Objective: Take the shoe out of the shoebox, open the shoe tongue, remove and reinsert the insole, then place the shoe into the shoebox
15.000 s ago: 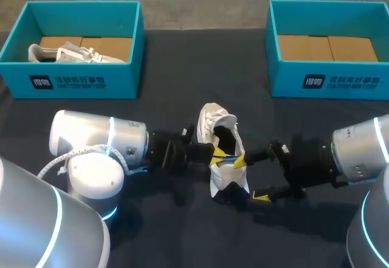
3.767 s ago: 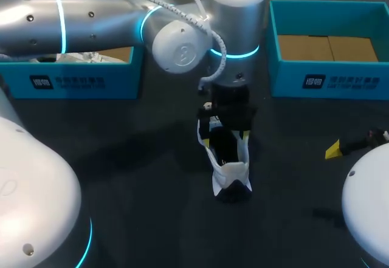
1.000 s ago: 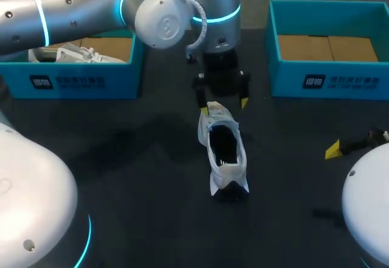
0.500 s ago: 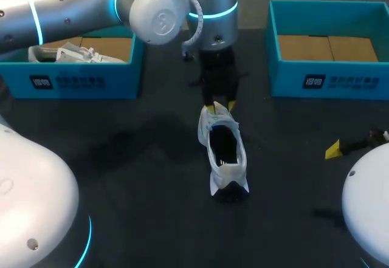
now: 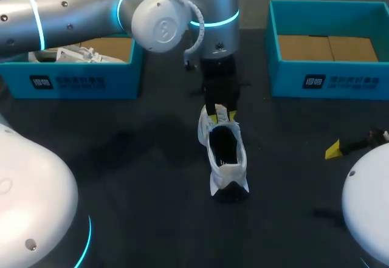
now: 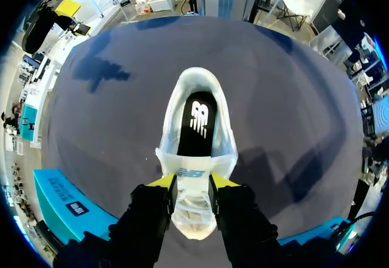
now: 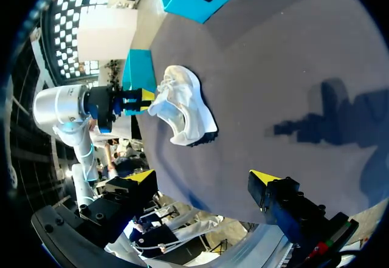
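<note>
- The dark tabletop (image 5: 121,158) carries two teal boxes along its far edge and one shoe in the middle.
- The left arm (image 5: 79,13) comes in from the far left, crosses above the left box and points down at the middle of the tabletop.
- The right arm (image 5: 368,207) shows only as a white rounded housing at the near right corner.
- The left shoebox (image 5: 73,82) stands at the far left, its lid off, with a brown cardboard floor.
- The right shoebox (image 5: 328,82) stands at the far right, well apart from the left one; only its brown cardboard floor shows inside.
- The shoe (image 5: 225,152), white with a dark sole, stands on its sole on the tabletop, outside both boxes, between them and nearer than either. Its heel points to the near side, its laced front to the far side, and its opening faces up.
- A second white shoe (image 5: 67,54) lies in the left shoebox, partly hidden by the left arm.
- The insole (image 6: 196,125), black with a white mark, lies flat inside the shoe and shows through the opening.
- The left end effector (image 5: 222,116) is at the far end of the shoe, its yellow tips pressed against either side of the laced front, so it grips the shoe there.
- The right end effector (image 7: 202,177) hangs at the right side of the tabletop, well apart from the shoe, its fingers spread wide with nothing between them.
</note>
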You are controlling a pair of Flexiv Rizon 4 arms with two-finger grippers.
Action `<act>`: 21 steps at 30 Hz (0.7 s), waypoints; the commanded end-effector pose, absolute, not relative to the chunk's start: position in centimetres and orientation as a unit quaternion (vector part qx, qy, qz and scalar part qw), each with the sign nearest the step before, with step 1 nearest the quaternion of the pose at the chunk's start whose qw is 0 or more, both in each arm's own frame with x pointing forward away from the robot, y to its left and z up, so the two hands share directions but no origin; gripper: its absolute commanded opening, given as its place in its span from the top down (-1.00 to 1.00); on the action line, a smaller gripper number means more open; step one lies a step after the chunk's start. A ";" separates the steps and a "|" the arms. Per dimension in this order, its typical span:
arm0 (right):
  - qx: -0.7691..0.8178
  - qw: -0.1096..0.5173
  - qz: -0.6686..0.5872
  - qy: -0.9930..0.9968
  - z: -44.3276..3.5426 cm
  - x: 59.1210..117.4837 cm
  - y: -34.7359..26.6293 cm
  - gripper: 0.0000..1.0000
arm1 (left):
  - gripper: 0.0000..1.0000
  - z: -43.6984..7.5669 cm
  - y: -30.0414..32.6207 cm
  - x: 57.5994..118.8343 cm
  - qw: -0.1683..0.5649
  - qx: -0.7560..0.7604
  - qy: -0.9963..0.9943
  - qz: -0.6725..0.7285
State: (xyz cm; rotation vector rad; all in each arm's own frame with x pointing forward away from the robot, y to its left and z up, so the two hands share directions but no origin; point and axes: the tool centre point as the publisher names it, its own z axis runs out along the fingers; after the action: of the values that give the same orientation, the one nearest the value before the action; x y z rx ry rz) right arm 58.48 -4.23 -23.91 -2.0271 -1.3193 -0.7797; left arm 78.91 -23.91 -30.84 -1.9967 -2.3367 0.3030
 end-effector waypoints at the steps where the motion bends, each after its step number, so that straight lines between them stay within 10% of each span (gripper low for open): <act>1: -0.763 0.294 -0.292 -0.496 -23.8 58.4 -4.1 -1.00 | 0.33 -31.5 -23.7 78.6 0.026 -0.640 -0.761 0.105; 21: -0.763 0.294 -0.292 -0.496 -23.8 58.4 -4.1 -1.00 | 0.29 -31.6 -22.8 77.7 0.033 -0.635 -0.763 0.119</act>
State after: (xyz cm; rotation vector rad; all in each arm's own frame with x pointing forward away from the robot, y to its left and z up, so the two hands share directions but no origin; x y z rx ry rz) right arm 58.48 -4.23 -23.91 -2.0271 -1.3193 -0.7797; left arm 77.70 -23.36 -32.02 -1.9502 -2.3462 0.3643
